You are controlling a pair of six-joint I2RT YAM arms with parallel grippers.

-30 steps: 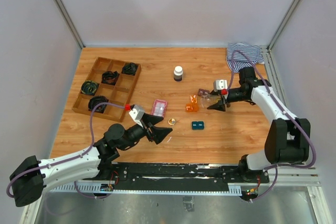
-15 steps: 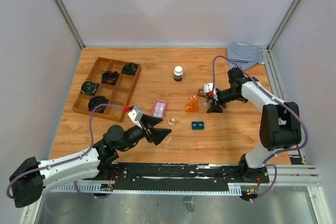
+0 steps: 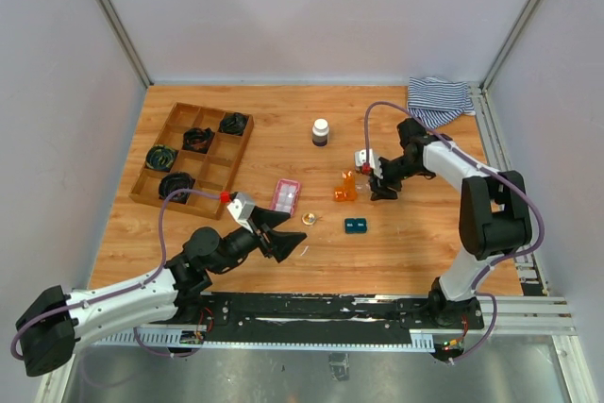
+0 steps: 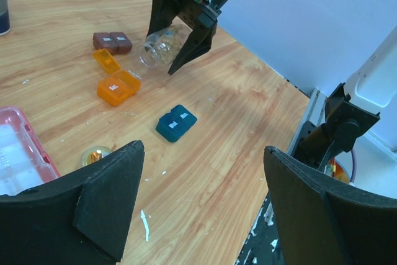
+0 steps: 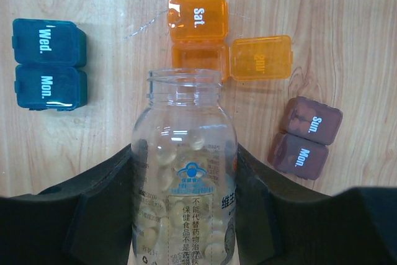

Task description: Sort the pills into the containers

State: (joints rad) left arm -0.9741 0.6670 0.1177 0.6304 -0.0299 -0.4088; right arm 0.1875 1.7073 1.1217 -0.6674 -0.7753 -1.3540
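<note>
My right gripper [image 3: 376,184] is shut on a clear uncapped pill bottle [image 5: 184,172] holding pale round pills. The bottle's mouth points at the open orange case [image 5: 198,35], whose lid [image 5: 260,58] lies flipped open beside it. A teal case [image 5: 48,64] lies to the left of the bottle and a brown case [image 5: 305,138] to its right, both closed. In the top view the orange case [image 3: 345,190] sits just left of the gripper, the teal case [image 3: 356,226] lies below it, and the pink case [image 3: 286,195] lies further left. My left gripper [image 3: 291,241] is open and empty, just below the pink case.
A gold bottle cap [image 3: 309,219] lies between the pink and teal cases. A dark bottle with a white cap [image 3: 321,131] stands behind them. A wooden tray [image 3: 179,191] with black coils is at the left. A striped cloth [image 3: 440,97] lies at the back right.
My right gripper has lowered the bottle, close to the orange case. The left arm has shifted only slightly.
</note>
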